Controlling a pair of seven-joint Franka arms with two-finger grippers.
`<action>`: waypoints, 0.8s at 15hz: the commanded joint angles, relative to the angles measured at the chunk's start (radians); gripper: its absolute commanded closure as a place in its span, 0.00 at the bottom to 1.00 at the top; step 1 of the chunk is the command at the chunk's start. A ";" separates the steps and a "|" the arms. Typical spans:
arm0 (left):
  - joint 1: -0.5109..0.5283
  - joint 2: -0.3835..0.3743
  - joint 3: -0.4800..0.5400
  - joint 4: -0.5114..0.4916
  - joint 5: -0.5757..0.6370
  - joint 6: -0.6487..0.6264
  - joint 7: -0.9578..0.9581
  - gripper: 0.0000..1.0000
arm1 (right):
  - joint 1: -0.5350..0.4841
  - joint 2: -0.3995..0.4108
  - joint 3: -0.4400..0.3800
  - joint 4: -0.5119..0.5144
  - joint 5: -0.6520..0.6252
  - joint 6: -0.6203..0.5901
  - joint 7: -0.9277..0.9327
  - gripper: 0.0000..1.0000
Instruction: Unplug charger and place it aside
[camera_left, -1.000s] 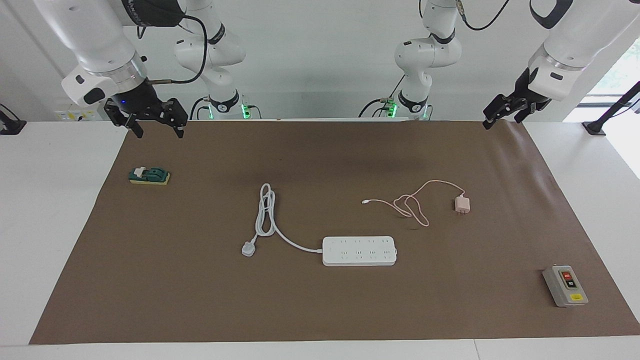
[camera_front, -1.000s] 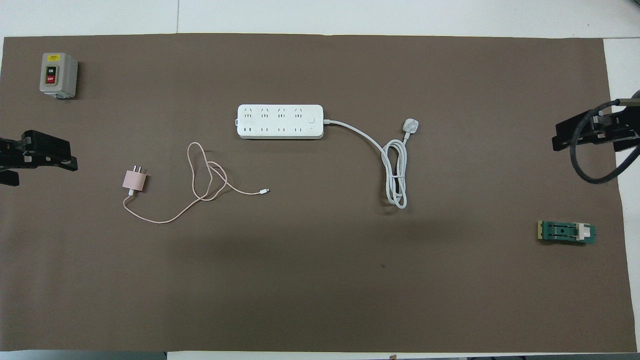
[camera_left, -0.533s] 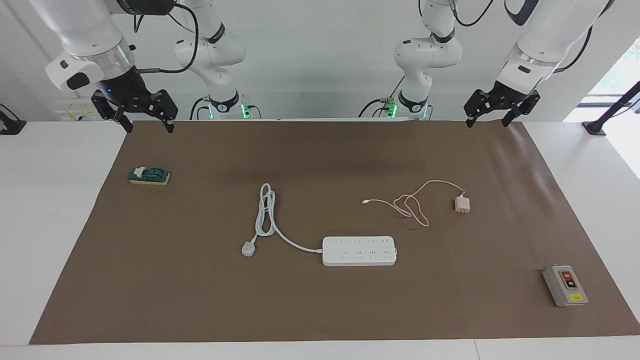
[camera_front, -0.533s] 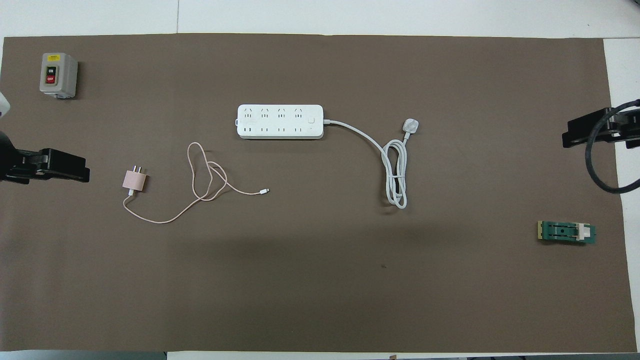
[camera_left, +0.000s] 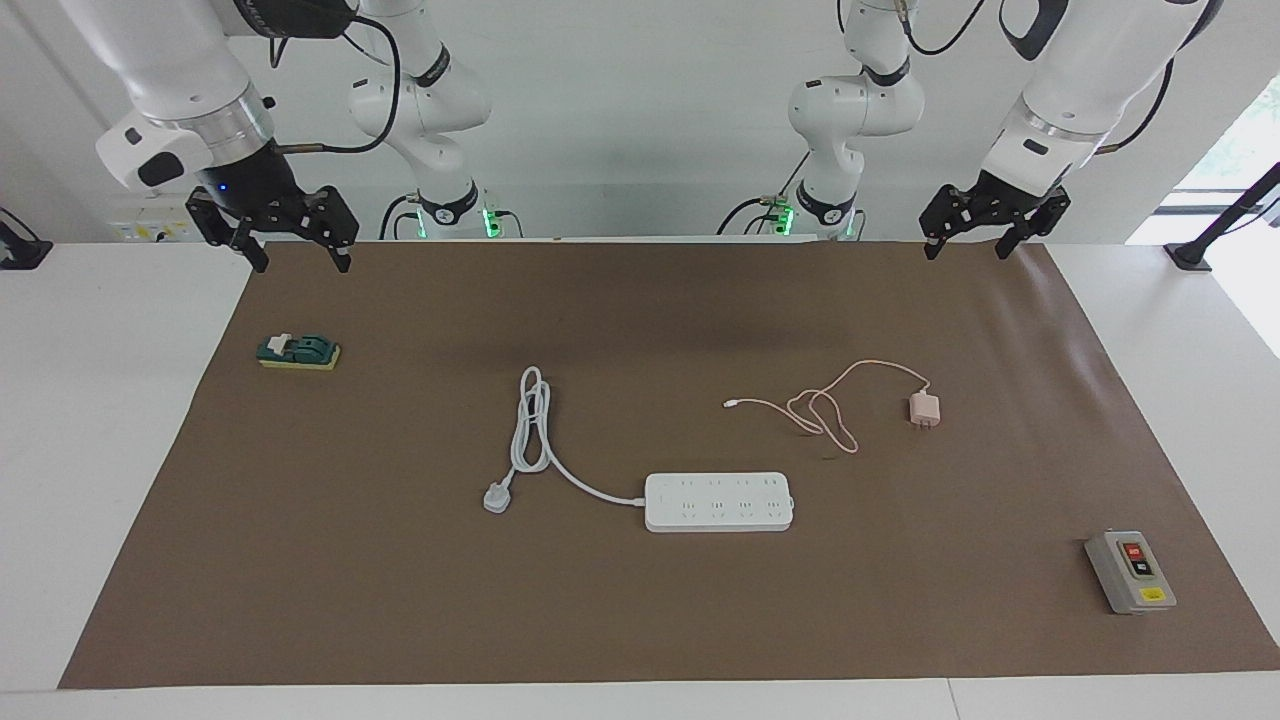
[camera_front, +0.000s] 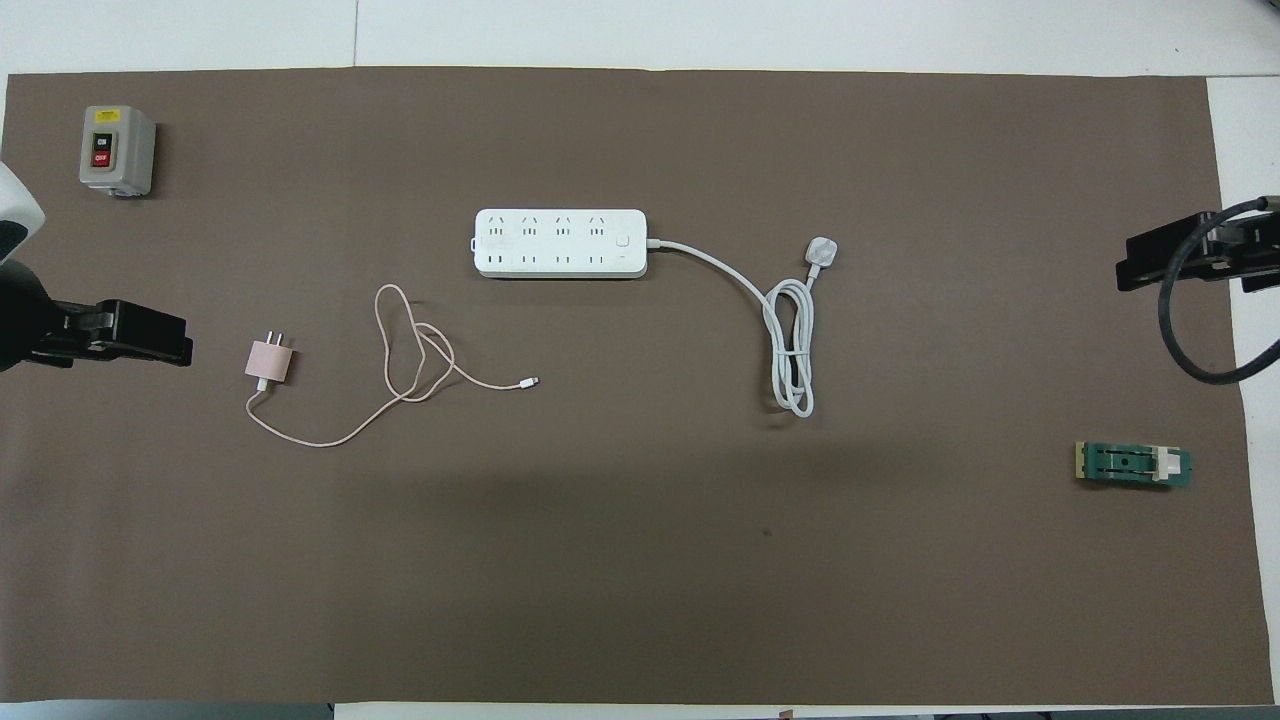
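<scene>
Above brown mat (camera_left: 400, 600), both end effectors gape empty.

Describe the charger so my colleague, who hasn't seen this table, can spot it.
Start at the white power strip mid-mat. The charger lies unplugged, nearer the robots, toward the left arm's end. It is a small pale pink cube trailing a thin pink cable; the strip's cord is thick and white.

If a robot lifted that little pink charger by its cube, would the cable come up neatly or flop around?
Probably flop: the charger has a thin cable lying in loose loops, so it likely trails and drags. The cube looks small and light. It lies flat on the brown mat, prongs showing, so it seems unlikely to roll.
</scene>
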 joint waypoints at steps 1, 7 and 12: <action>-0.014 -0.030 0.012 -0.033 0.018 0.023 0.064 0.00 | -0.009 -0.022 0.009 -0.026 -0.007 -0.002 -0.016 0.00; -0.013 -0.028 0.012 -0.033 0.017 0.021 0.077 0.00 | -0.010 -0.032 0.009 -0.029 -0.007 -0.032 -0.019 0.00; -0.010 -0.028 0.012 -0.033 0.017 0.021 0.078 0.00 | -0.010 -0.032 0.009 -0.029 -0.007 -0.035 -0.018 0.00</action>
